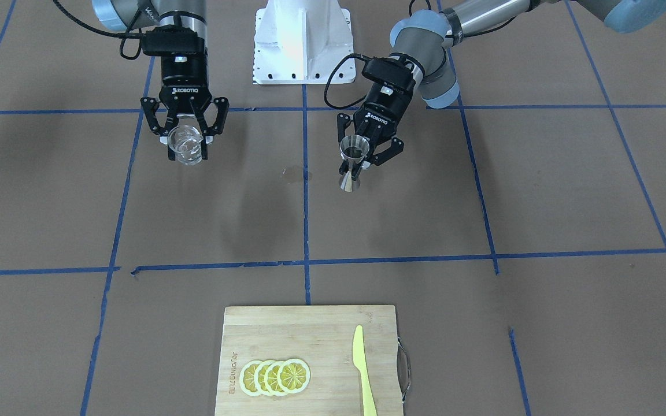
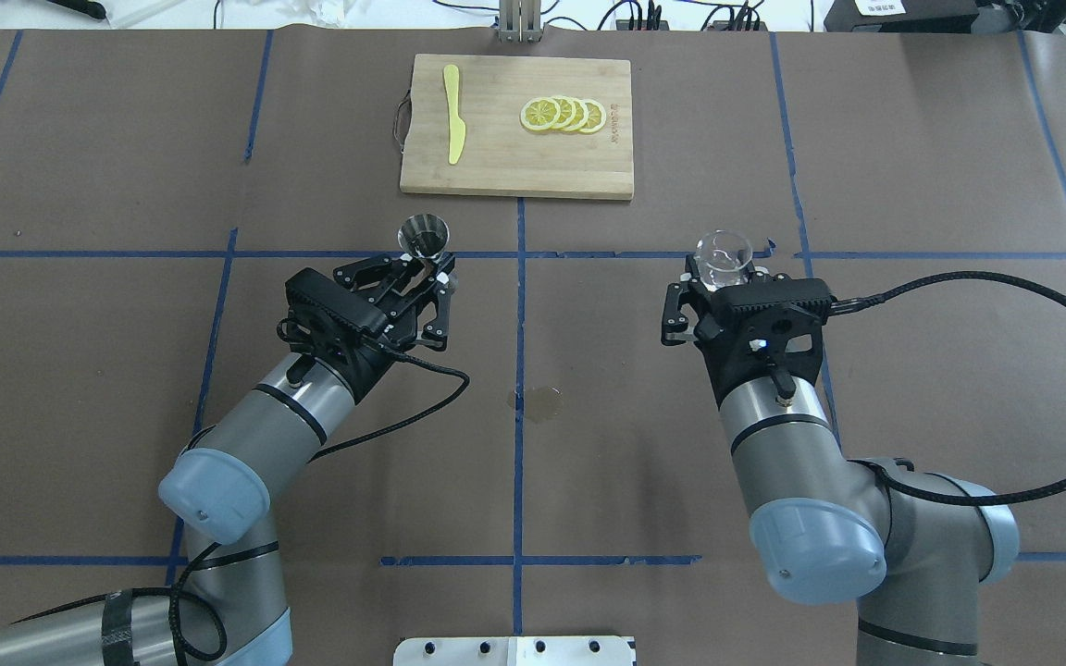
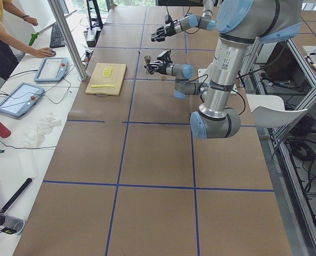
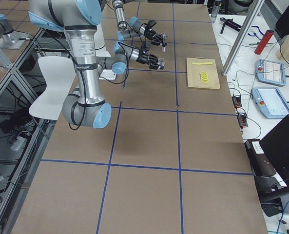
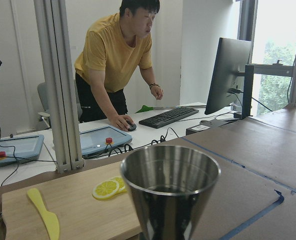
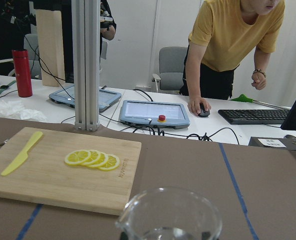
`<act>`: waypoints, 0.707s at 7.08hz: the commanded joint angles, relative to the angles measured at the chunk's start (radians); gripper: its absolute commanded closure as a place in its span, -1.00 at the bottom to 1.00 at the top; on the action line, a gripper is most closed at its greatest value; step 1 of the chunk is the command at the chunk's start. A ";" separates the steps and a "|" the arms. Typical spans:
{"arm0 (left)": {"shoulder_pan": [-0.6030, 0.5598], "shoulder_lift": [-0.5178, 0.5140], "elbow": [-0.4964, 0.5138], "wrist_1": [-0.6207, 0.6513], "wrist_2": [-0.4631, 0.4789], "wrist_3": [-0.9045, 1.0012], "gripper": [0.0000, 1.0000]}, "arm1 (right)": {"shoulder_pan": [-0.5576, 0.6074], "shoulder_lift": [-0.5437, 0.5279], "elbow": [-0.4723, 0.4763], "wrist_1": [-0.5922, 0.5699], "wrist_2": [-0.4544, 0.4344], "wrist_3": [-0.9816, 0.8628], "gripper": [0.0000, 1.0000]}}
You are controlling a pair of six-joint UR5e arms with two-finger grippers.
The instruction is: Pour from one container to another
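My right end effector (image 1: 187,151) is pinching the tumbler (image 1: 185,144) upper left. My left end effector (image 1: 361,163) is pinching the jigger (image 1: 351,164) upright at upper centre. Both are raised, on the move.

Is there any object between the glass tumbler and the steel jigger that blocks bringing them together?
Nothing visible does. Between the tumbler, in the right end effector, and the jigger, in the left end effector, only bare table shows. The cutting board lies beyond that line, a stain nearer the robot.
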 commanded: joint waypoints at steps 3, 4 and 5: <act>-0.020 0.229 -0.021 -0.077 0.094 -0.131 1.00 | 0.026 -0.089 -0.046 0.000 0.010 0.113 1.00; -0.021 0.326 -0.021 -0.108 0.110 -0.239 1.00 | 0.031 -0.087 -0.047 0.002 0.010 0.113 1.00; -0.023 0.401 -0.024 -0.146 0.110 -0.264 1.00 | 0.033 -0.087 -0.048 0.000 0.012 0.113 1.00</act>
